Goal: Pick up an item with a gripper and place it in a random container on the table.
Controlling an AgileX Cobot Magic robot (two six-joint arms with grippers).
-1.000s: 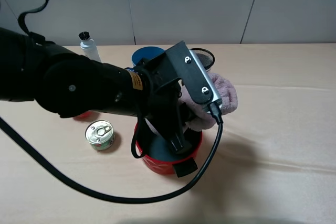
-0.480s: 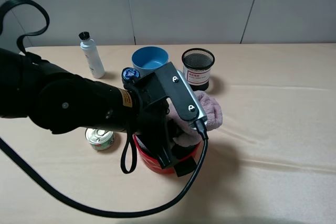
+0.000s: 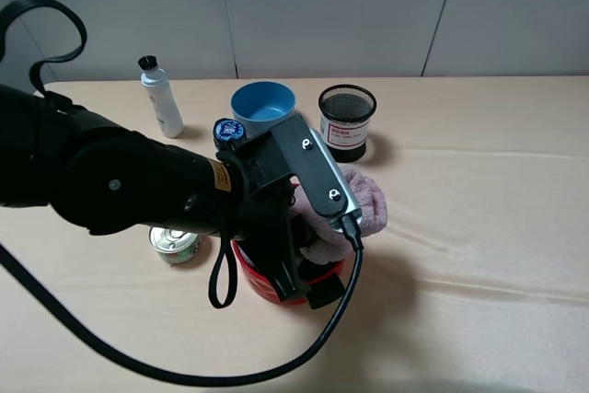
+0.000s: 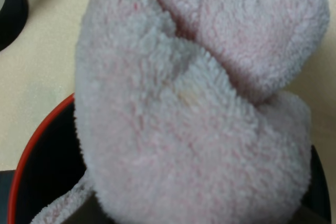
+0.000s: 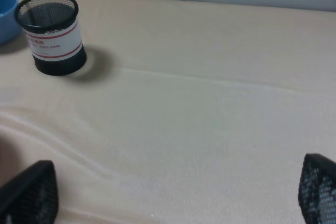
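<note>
Jaws of the left gripper are hidden, so their grip cannot be told. Its wrist view fills with the fluffy pale pink rolled towel over the round red pot; both it and the high view show one end overhanging the rim. The right gripper gapes wide above the beige cloth table.

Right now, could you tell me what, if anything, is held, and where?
The left gripper holds the towel over the pot; the grip spot is hidden. The right gripper holds nothing.
</note>
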